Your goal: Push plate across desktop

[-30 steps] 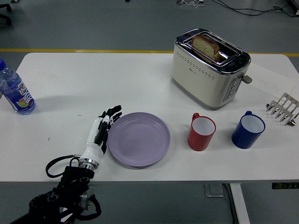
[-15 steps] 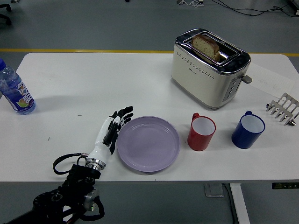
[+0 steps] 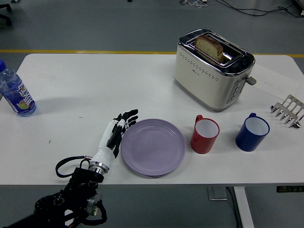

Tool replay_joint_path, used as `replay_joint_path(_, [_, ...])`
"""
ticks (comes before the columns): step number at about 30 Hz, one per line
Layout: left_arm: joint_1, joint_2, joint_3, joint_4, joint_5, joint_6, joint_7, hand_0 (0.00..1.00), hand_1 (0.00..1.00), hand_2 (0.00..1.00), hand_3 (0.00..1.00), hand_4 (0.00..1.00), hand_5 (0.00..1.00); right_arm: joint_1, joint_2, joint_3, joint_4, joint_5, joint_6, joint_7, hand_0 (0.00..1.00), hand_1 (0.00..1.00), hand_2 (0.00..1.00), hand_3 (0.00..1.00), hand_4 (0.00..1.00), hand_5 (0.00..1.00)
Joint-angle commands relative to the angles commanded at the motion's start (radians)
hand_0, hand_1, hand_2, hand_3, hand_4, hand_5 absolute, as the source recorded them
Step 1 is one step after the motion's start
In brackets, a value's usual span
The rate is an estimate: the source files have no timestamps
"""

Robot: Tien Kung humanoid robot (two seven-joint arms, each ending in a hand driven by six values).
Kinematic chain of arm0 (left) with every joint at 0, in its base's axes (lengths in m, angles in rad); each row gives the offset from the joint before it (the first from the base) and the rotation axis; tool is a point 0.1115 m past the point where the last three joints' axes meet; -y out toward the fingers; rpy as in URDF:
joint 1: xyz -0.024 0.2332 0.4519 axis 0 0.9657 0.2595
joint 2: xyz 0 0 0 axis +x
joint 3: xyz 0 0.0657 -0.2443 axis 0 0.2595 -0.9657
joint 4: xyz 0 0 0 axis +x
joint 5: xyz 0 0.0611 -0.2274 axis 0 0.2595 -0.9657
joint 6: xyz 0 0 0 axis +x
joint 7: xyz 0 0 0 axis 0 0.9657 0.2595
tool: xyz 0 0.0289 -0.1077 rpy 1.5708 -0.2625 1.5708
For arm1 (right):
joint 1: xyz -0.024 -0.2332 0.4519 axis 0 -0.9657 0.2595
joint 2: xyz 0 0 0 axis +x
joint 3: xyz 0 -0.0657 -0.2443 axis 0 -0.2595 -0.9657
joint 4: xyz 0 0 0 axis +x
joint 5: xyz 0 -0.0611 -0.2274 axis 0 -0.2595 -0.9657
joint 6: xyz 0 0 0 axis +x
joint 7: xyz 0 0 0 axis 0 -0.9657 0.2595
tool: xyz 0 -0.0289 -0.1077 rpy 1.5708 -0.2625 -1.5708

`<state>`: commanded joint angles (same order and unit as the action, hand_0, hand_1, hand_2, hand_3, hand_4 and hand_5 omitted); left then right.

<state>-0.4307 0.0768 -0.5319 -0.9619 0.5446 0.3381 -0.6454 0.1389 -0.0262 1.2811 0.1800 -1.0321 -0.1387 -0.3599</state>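
Observation:
A lilac plate (image 3: 153, 147) lies flat on the white table (image 3: 95, 80), near its front edge and just left of a red mug (image 3: 204, 135). My left hand (image 3: 115, 130), white with black fingers, lies open with its fingers stretched forward, its side against the plate's left rim. The arm comes in from the lower left corner. The plate's right rim is a small gap away from the red mug. My right hand is not in view.
A blue mug (image 3: 251, 131) stands right of the red one. A cream toaster (image 3: 212, 69) with a bread slice stands at the back. A metal toast rack (image 3: 288, 110) is at the right edge, a water bottle (image 3: 15, 92) at the left edge.
My left hand has moved right, sliding the plate with it toward the red mug. The gap between plate and mug has shrunk.

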Motion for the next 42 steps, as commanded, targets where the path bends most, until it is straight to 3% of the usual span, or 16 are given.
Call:
replay_joint_path(9, [0.002, -0.002, -0.004, -0.002, 0.005, 0.001, 0.000, 0.815, 0.827, 0.852, 0.751, 0.442, 0.902, -0.002, 0.000, -0.001, 0.000, 0.005, -0.001, 0.000, 0.514, 0.479, 0.581, 0.542, 0.154, 0.286])
replay_joint_path(13, [0.022, -0.007, -0.057, 0.005, 0.032, 0.013, 0.000, 0.814, 0.827, 0.852, 0.751, 0.442, 0.897, -0.003, 0.000, -0.001, 0.000, 0.004, -0.001, 0.000, 0.514, 0.479, 0.581, 0.542, 0.154, 0.286])
replay_joint_path(18, [0.093, -0.029, -0.238, 0.021, 0.095, 0.029, 0.000, 0.792, 0.810, 0.838, 0.733, 0.443, 0.898, -0.002, -0.002, -0.006, 0.000, 0.011, -0.002, 0.000, 0.514, 0.479, 0.581, 0.542, 0.154, 0.287])
replay_joint_path(23, [0.133, -0.037, -0.426, -0.008, 0.162, 0.016, 0.000, 0.792, 0.810, 0.838, 0.733, 0.443, 0.898, 0.000, -0.003, -0.003, 0.000, 0.007, -0.002, 0.002, 0.514, 0.479, 0.581, 0.542, 0.154, 0.287])
replay_joint_path(24, [0.142, -0.034, -0.466, -0.023, 0.185, 0.001, 0.000, 0.733, 0.741, 0.768, 0.663, 0.449, 0.906, 0.000, -0.003, -0.001, 0.000, 0.007, -0.001, 0.003, 0.514, 0.478, 0.581, 0.542, 0.154, 0.287])
replay_joint_path(27, [0.158, -0.024, -0.587, -0.066, 0.223, -0.054, 0.003, 0.733, 0.741, 0.768, 0.663, 0.449, 0.906, 0.002, -0.005, 0.002, 0.000, 0.006, 0.000, 0.004, 0.514, 0.478, 0.581, 0.542, 0.154, 0.287])
replay_joint_path(29, [0.169, -0.009, -0.670, -0.102, 0.205, -0.122, 0.053, 0.733, 0.741, 0.768, 0.663, 0.449, 0.906, 0.005, -0.005, 0.002, 0.000, 0.006, 0.000, 0.005, 0.514, 0.478, 0.581, 0.542, 0.154, 0.287])
replay_joint_path(30, [0.172, -0.003, -0.715, -0.115, 0.187, -0.160, 0.096, 0.698, 0.699, 0.692, 0.629, 0.456, 0.911, 0.006, -0.005, 0.003, 0.000, 0.007, 0.000, 0.005, 0.514, 0.479, 0.580, 0.542, 0.155, 0.286])
replay_joint_path(31, [0.177, 0.007, -0.754, -0.121, 0.180, -0.198, 0.135, 0.698, 0.699, 0.692, 0.629, 0.456, 0.911, 0.008, -0.006, 0.002, 0.000, 0.010, 0.000, 0.006, 0.514, 0.479, 0.580, 0.542, 0.155, 0.286])
replay_joint_path(38, [0.202, 0.057, -1.028, -0.120, 0.000, -0.458, 0.430, 0.698, 0.711, 0.699, 0.647, 0.471, 0.935, 0.014, -0.007, 0.000, 0.000, 0.014, -0.002, 0.006, 0.514, 0.478, 0.580, 0.542, 0.155, 0.287])
replay_joint_path(42, [0.217, 0.072, -1.107, -0.128, -0.036, -0.523, 0.596, 0.692, 0.721, 0.711, 0.667, 0.476, 0.934, 0.015, -0.007, 0.001, 0.000, 0.014, -0.002, 0.007, 0.514, 0.479, 0.581, 0.542, 0.155, 0.287])
